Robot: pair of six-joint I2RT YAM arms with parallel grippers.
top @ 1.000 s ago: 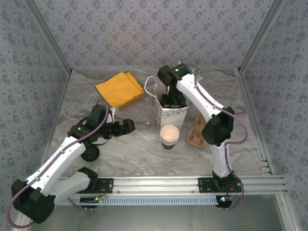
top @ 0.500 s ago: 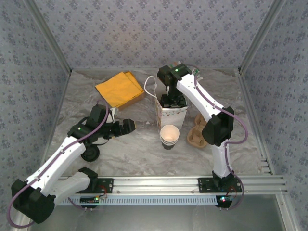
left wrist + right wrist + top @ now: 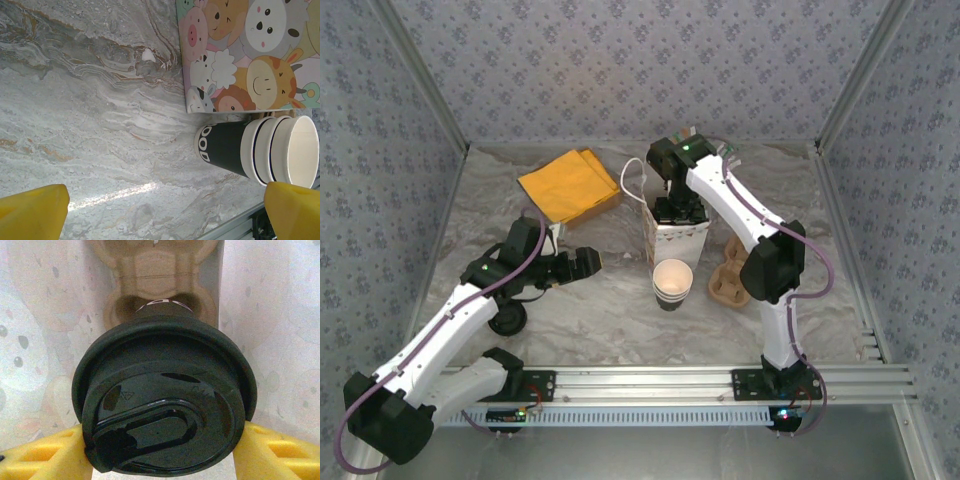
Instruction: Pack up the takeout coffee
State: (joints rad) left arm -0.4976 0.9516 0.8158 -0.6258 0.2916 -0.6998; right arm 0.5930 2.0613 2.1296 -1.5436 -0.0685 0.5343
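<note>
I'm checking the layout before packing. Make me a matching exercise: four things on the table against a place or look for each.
1 napkins
2 paper cups
3 cardboard carrier
4 bag

A printed with cartoon animals
B far back on the left
C stacked, just in front of the bag
D brown, right of the bag

Pairs: 1-B, 2-C, 3-D, 4-A

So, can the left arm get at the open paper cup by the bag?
Probably yes: the left gripper is open, with bare tabletop between it and the paper cup. The bag stands close behind the cup.
</note>
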